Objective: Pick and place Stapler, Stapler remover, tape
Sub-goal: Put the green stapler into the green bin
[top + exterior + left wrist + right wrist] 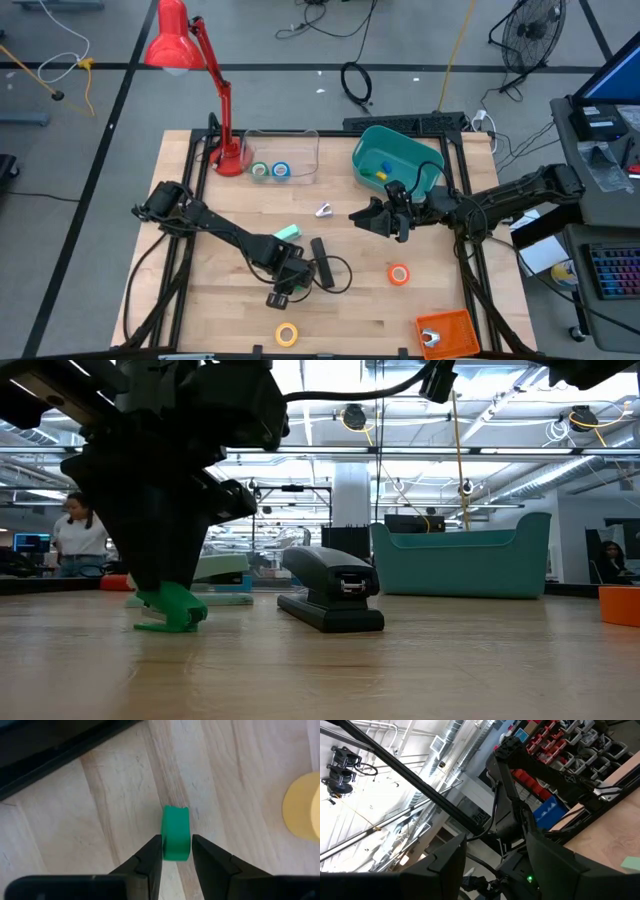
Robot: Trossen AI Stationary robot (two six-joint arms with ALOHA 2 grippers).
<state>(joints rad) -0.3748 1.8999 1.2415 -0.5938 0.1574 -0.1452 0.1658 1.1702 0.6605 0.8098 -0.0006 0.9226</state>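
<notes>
left tool [177,851] is part open around a small green block [175,834] down on the worktop [100,820], right beside the slim black stapler [330,595]. right tool [378,222] hangs open.

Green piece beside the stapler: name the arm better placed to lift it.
Left. The left gripper is down at the table, part open around the green piece beside the stapler. The right gripper hangs open by the teal bin, away from it.

Table [350,300]: I see pale, matt wood planks.
Stapler [330,595]: glossy black plastic.
My left fingers [150,862]: matt black.
</notes>
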